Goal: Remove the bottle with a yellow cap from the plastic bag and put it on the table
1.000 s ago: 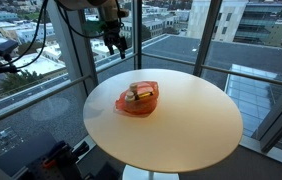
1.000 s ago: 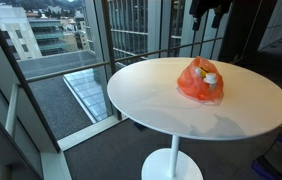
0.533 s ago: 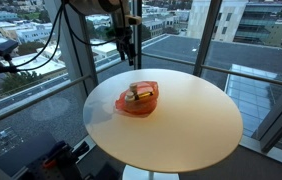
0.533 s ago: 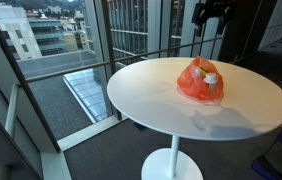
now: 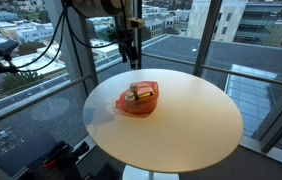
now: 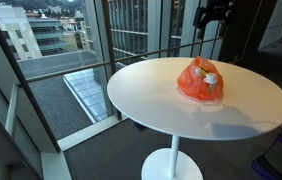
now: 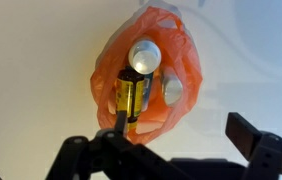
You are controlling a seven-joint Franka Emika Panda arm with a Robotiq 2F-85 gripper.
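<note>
An orange plastic bag [image 5: 139, 99] lies on the round cream table [image 5: 186, 125]; it also shows in the other exterior view [image 6: 200, 81]. In the wrist view the bag [image 7: 171, 35] lies open below me. It holds a bottle with a yellow body [image 7: 131, 96], another with a pale round top, and a second pale cap [image 7: 173, 92] beside it. I cannot tell which cap is yellow. My gripper [image 5: 131, 47] hangs high above the bag in both exterior views [image 6: 213, 16]. In the wrist view the gripper [image 7: 181, 135] is open and empty, its fingers well apart.
The table stands next to floor-to-ceiling windows with a railing [image 6: 131, 55] behind it. The tabletop [image 6: 151, 95] around the bag is bare. Cables [image 5: 41, 40] hang from the arm at the back.
The gripper has moved sideways from the table's back edge to a spot above the bag, and has kept moving over the last half second. The bag has not moved.
</note>
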